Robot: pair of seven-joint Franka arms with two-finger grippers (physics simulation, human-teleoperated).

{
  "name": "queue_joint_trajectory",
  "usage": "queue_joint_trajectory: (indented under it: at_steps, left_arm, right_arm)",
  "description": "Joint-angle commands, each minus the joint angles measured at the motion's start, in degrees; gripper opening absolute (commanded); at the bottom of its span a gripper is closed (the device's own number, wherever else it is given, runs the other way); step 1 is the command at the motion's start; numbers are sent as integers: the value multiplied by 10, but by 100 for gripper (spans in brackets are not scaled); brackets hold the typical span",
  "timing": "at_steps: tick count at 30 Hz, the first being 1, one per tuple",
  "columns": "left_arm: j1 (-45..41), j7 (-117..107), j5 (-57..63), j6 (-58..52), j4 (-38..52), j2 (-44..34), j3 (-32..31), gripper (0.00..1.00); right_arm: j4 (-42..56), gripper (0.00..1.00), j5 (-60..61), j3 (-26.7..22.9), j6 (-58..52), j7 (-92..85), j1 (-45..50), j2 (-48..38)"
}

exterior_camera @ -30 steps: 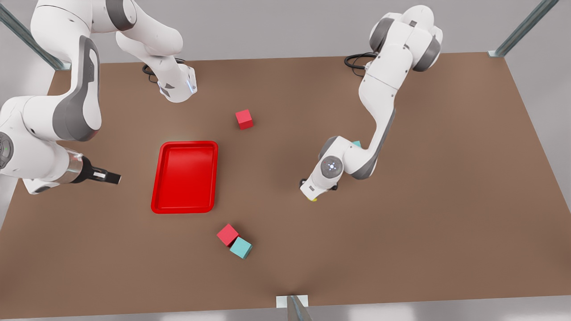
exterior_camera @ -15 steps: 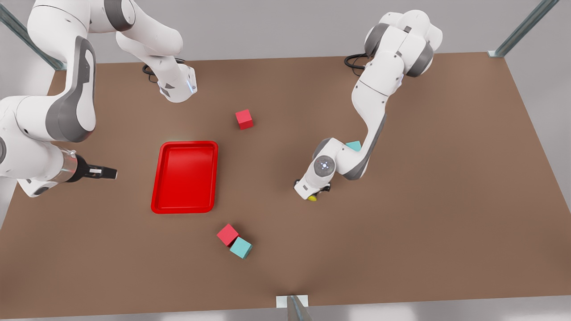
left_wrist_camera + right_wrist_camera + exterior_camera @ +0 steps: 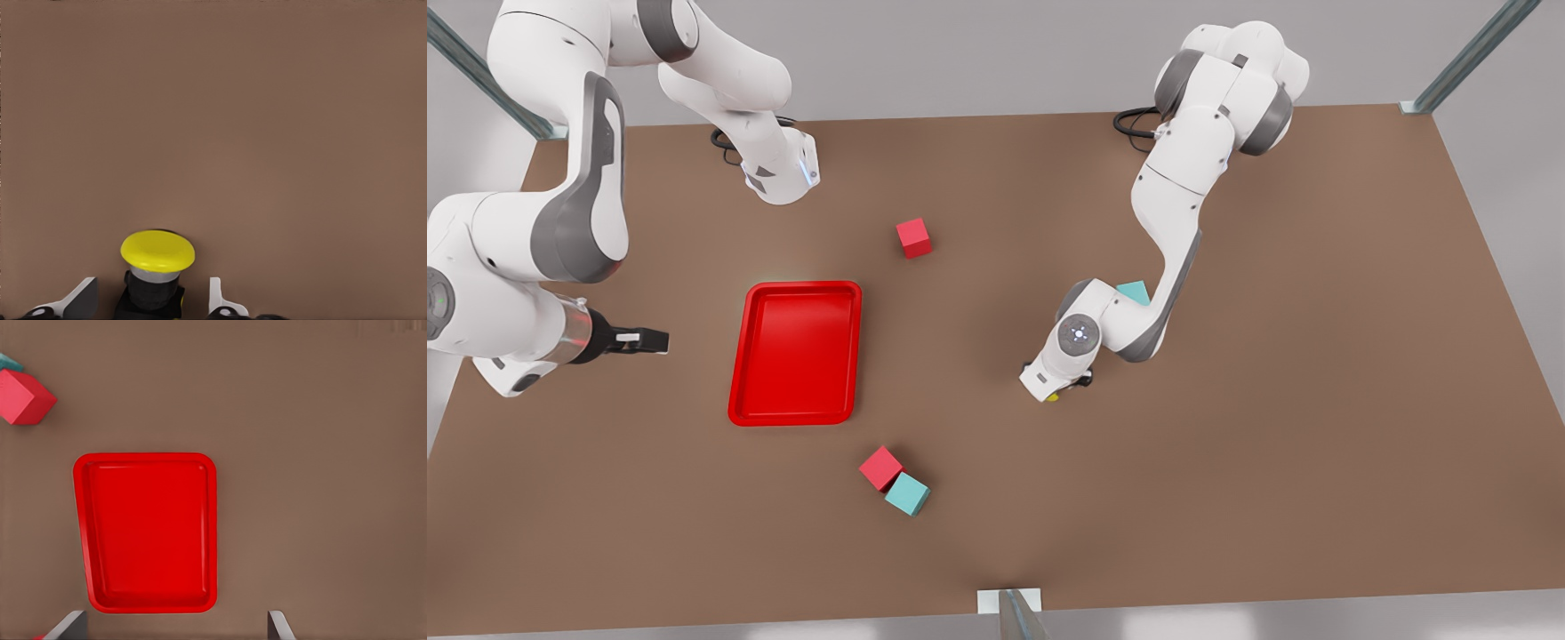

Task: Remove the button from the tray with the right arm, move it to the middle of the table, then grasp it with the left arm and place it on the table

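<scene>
The button [image 3: 157,251], black-bodied with a round yellow cap, stands on the brown table [image 3: 1316,400] near its middle. My left gripper [image 3: 150,297] is open around it, one finger on each side with a small gap to the body. In the front view only a sliver of the button's yellow cap [image 3: 1054,397] peeks out under the left gripper [image 3: 1060,388]. The red tray [image 3: 796,353] lies empty at the front view's left. My right gripper [image 3: 651,340] hovers open beyond the tray's outer side, and in its wrist view the tray [image 3: 148,532] lies ahead of the right gripper [image 3: 173,621].
One red cube [image 3: 913,238] sits behind the tray. A red cube [image 3: 881,468] and a teal cube [image 3: 907,494] touch each other near the front edge. Another teal cube [image 3: 1134,291] is partly hidden behind the left arm's elbow. Metal frame posts stand at the table's corners.
The left arm's wrist shifted slightly toward the tray and back, staying over the button. The right gripper drifted a little farther back beside the tray.
</scene>
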Motion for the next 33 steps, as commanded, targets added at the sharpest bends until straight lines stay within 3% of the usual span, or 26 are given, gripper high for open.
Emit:
queue_joint_trajectory:
  at_steps: [1, 4, 9, 17, 21, 28, 31, 33]
  left_arm:
    - [4, 10, 2, -3, 0, -1, 1, 72]
    - [7, 10, 2, -4, 1, -1, 0, 69]
    - [3, 5, 0, -6, 2, -2, 0, 49]
    - [4, 5, -2, -26, 15, -3, 0, 46]
    - [2, -18, 0, -126, 54, -5, 8, 45]
    - [-32, -726, 149, -164, 113, -12, 34, 45]
    - [-67, -1106, 320, -295, 161, -9, 34, 45]
    - [-87, -1234, 383, -359, 172, -9, 33, 45]
  right_arm:
    - [0, 100, 0, 0, 0, -33, 0, 0]
    - [0, 100, 0, 1, 0, -33, -1, 0]
    - [0, 100, 1, 0, 0, -34, -5, 0]
    - [0, 100, 0, 0, 0, -33, -5, 0]
    - [0, 100, 0, 0, 0, -34, -4, 0]
    - [0, 100, 1, 0, 0, -34, -3, 0]
    - [0, 100, 0, 0, 0, -34, -4, 0]
    - [0, 100, 0, 0, 0, -33, -3, 0]
